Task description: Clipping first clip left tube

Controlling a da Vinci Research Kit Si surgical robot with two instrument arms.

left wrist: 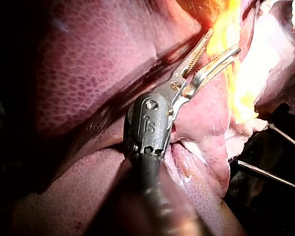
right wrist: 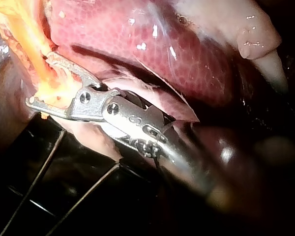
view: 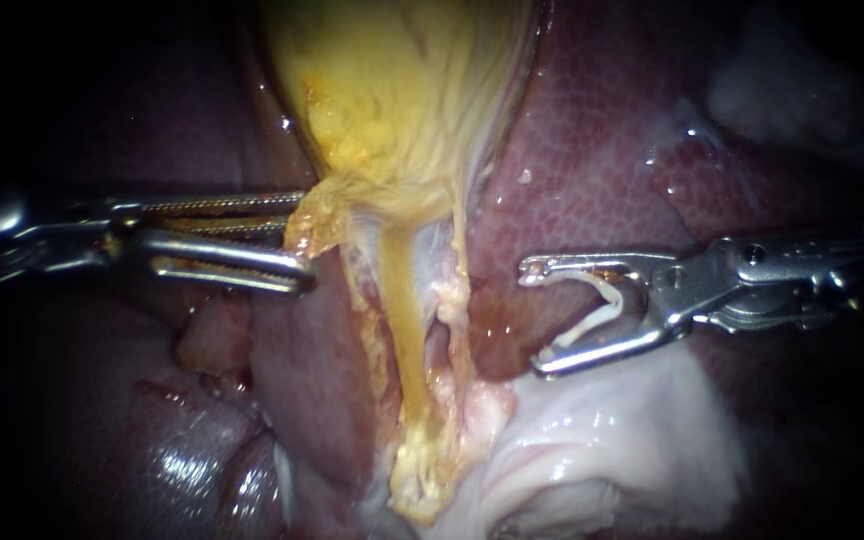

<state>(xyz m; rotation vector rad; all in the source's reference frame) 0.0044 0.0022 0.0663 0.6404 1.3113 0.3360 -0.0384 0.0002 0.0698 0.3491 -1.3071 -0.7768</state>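
The yellow gallbladder (view: 392, 90) hangs at the top centre and narrows into a yellow left tube (view: 407, 320), with a paler strand (view: 457, 290) just to its right. My left instrument (view: 297, 240) comes in from the left with serrated jaws open at the gallbladder's lower left edge; in the left wrist view its jaws (left wrist: 221, 42) reach into bright yellow tissue. My right instrument (view: 534, 318) stands to the right of the tubes, clear of them. Its jaws are wide apart and carry a white clip (view: 602, 305) between them. In the right wrist view its tip (right wrist: 39, 78) lies beside orange tissue.
Dark red liver (view: 592, 150) surrounds the gallbladder on both sides. Pale white tissue (view: 612, 440) lies under my right instrument. A small pink lump (view: 212, 335) sits below my left instrument. A dark frame with thin wires (right wrist: 39, 172) shows under the tissue.
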